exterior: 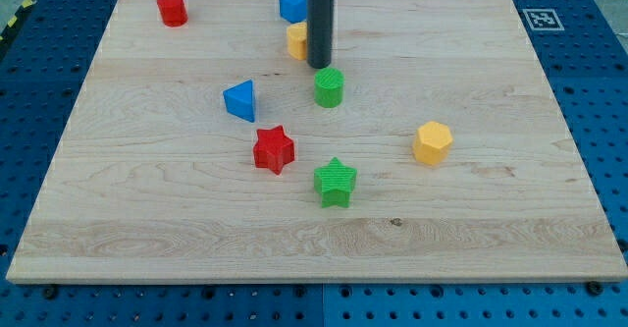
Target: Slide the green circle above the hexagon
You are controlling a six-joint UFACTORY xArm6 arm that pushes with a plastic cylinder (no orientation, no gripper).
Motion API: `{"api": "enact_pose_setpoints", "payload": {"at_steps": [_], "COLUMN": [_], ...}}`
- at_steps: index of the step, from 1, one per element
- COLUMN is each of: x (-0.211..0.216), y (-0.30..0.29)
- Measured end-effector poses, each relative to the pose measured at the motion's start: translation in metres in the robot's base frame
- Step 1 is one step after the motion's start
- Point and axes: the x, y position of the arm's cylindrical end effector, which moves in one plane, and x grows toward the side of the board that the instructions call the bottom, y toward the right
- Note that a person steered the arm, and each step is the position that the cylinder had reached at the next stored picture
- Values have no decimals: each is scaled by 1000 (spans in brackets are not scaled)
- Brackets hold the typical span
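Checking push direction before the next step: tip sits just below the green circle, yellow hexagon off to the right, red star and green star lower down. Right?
Not quite. My tip sits just above the green circle, toward the view's top, not below it. The rest holds in the camera view: the yellow hexagon is off to the view's right, and the red star and green star lie lower down.

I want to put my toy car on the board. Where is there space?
Bare wood runs along the view's bottom, below the green star block, and on the view's left, beyond the blue triangle block. It is crowded at top middle, where my tip sits by the green circle block.
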Motion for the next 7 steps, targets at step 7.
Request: {"api": "enact_pose_setpoints", "payload": {"at_steps": [7], "x": [75], "y": [113]}}
